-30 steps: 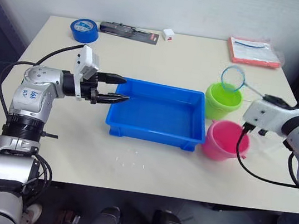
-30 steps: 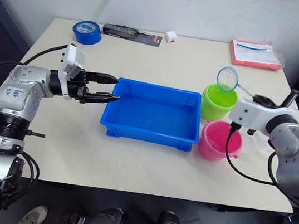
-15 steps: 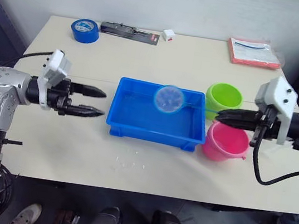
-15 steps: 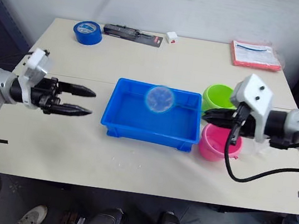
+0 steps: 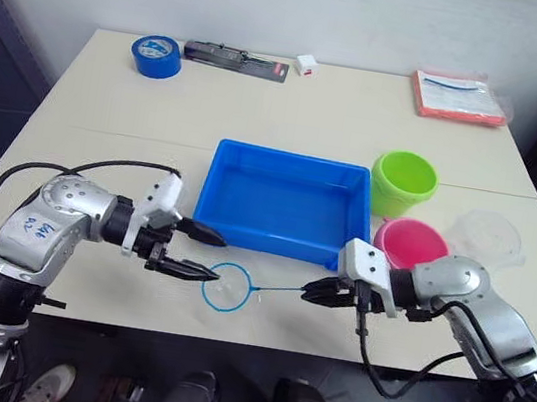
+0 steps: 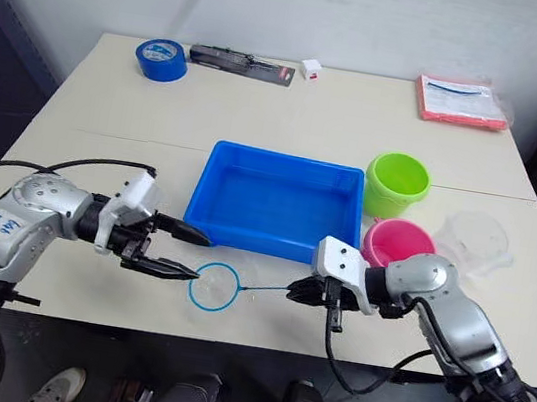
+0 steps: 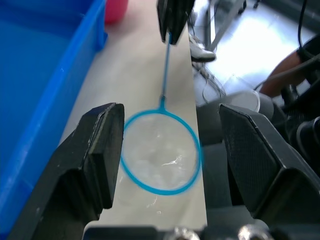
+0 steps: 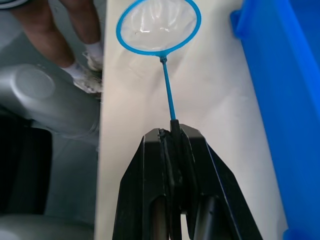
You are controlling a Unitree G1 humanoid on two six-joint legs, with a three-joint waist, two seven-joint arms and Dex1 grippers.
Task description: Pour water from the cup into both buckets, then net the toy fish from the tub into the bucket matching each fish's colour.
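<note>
With the right pincer (image 6: 298,290) clamped on the net (image 6: 214,286) handle and the left pincer (image 6: 190,253) open, empty, the hoop is over the table (image 6: 292,114), just in from the front edge.

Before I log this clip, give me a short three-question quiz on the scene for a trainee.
1. True or false: the right hand is shut on the net handle.
2. Where is the net hoop? A) in the tub B) over the green bucket C) on the table by its front edge, before the tub
3. The left hand is ____, its fingers beside the hoop.

Key: 1 true; 2 C; 3 open
</note>
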